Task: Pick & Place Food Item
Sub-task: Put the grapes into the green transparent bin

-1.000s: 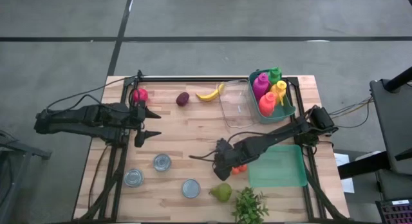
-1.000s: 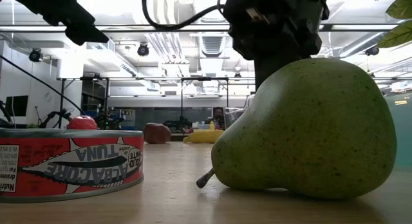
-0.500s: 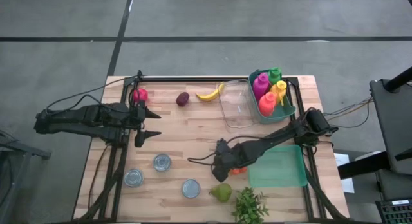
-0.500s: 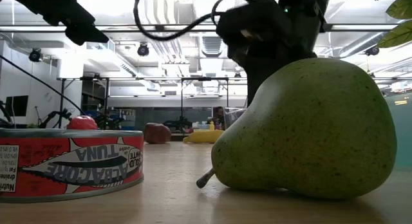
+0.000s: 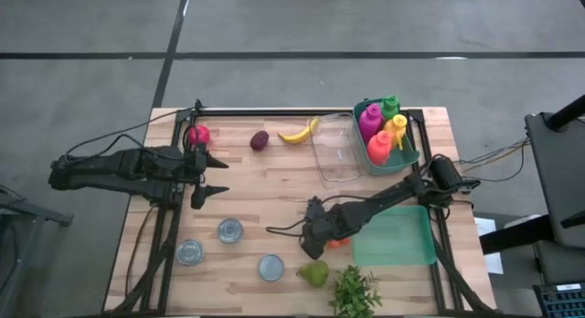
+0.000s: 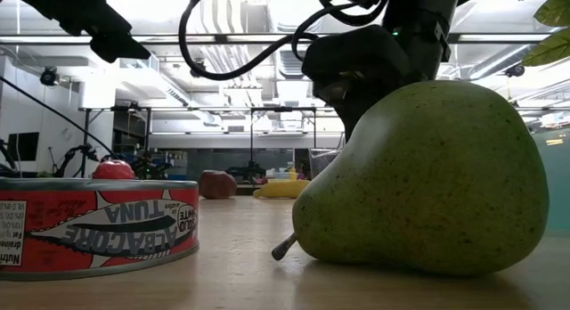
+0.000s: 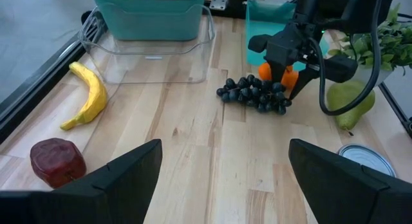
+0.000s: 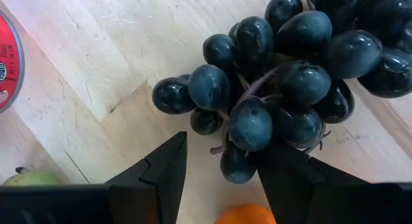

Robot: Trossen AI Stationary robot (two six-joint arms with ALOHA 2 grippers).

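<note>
The bunch of dark grapes is found just beside the pear. The right gripper is held part-open over it. Soft, loosely jointed berries are judged; the stem should be gripped.

a bunch of dark grapes fills the upper right of the frame, lying on the pale wooden table. the right gripper reaches in from the lower edge, its two dark fingers parted, one at lower centre-left and the other at lower right. the lowest grapes of the bunch sit in the gap between them, and the right-hand finger touches or overlaps the bunch. a bit of an orange thing shows at the bottom edge between the fingers. the red rim of a can shows at the left edge, and a sliver of green pear at lower left.
</note>
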